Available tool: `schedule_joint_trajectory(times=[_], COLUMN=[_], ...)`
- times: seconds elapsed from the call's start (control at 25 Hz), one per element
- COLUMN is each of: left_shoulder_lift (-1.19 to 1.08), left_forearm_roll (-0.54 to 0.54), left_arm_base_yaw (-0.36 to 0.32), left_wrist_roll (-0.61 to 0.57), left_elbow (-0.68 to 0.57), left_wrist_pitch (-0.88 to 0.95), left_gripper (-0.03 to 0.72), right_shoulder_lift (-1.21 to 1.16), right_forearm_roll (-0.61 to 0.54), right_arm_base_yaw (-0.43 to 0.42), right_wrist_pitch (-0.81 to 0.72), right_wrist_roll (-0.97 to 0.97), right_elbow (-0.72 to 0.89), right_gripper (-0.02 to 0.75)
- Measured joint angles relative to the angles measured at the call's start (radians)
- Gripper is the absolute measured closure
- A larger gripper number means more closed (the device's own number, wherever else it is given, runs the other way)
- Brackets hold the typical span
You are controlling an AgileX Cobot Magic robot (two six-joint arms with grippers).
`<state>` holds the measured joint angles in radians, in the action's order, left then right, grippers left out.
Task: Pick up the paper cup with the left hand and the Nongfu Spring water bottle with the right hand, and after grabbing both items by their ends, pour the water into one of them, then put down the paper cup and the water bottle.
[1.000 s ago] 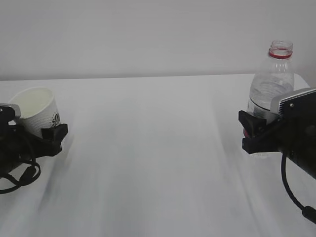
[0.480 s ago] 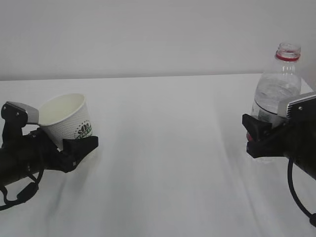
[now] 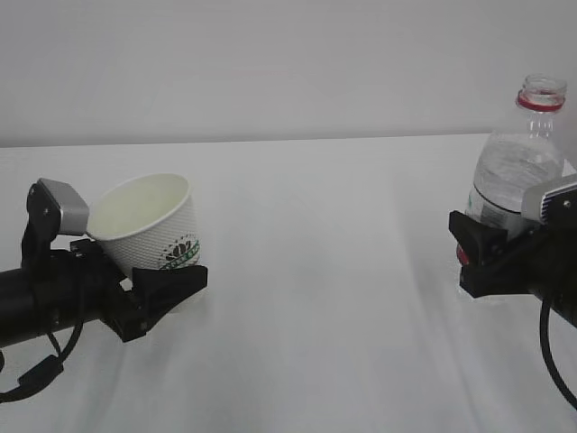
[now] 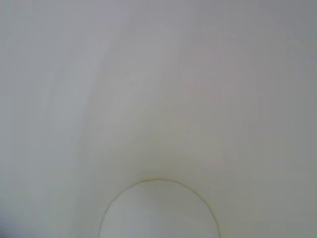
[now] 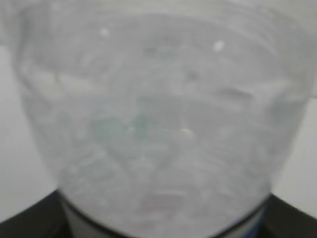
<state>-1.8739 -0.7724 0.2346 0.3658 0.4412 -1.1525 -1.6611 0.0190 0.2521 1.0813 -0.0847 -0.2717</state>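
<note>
White bench (image 3: 315, 271) and a plain pale wall, nothing else about. Left gripper (image 3: 149, 293) is clamped around the lower body of the paper cup (image 3: 149, 221), held clear of the bench and tilted, mouth up and leftward. Right gripper (image 3: 487, 253) is closed on the Nongfu Spring water bottle (image 3: 518, 171), upright, uncapped, lifted at the right edge. Risks: thin cup wall may crush or slip under a low grip; the open bottle could spill if tipped before the two are brought together.

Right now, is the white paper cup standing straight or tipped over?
Tipped. The white paper cup leans in the left gripper's black fingers, its cream-coloured opening facing up and towards the camera.
</note>
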Motion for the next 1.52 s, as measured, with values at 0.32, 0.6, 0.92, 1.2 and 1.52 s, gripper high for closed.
schedule_joint_trajectory(times=[0.32,0.6,0.92,1.2,1.52], left_shoulder_lift=[0.005,0.005,0.006,0.006,-0.039], left_forearm_roll=[-0.006,0.023,-0.045,-0.079,-0.061], left_arm_base_yaw=[0.127,0.171,0.173,0.215,0.336], left_wrist_roll=[0.009,0.009,0.042,0.082,0.093], left_elbow=[0.0,0.0,0.088,0.183,0.244], left_wrist_pitch=[0.0,0.0,0.083,0.165,0.178], left_gripper=[0.167,0.169,0.169,0.169,0.183], right_shoulder_lift=[0.035,0.088,0.17,0.215,0.295], right_forearm_roll=[0.011,0.011,0.011,0.011,0.011], right_arm_base_yaw=[0.0,0.0,0.0,0.0,0.0], right_wrist_pitch=[-0.002,-0.012,-0.115,-0.174,-0.259], right_wrist_roll=[0.007,0.01,0.017,0.019,0.024], right_elbow=[0.075,0.084,0.088,0.092,0.094], right_gripper=[0.271,0.271,0.271,0.271,0.271])
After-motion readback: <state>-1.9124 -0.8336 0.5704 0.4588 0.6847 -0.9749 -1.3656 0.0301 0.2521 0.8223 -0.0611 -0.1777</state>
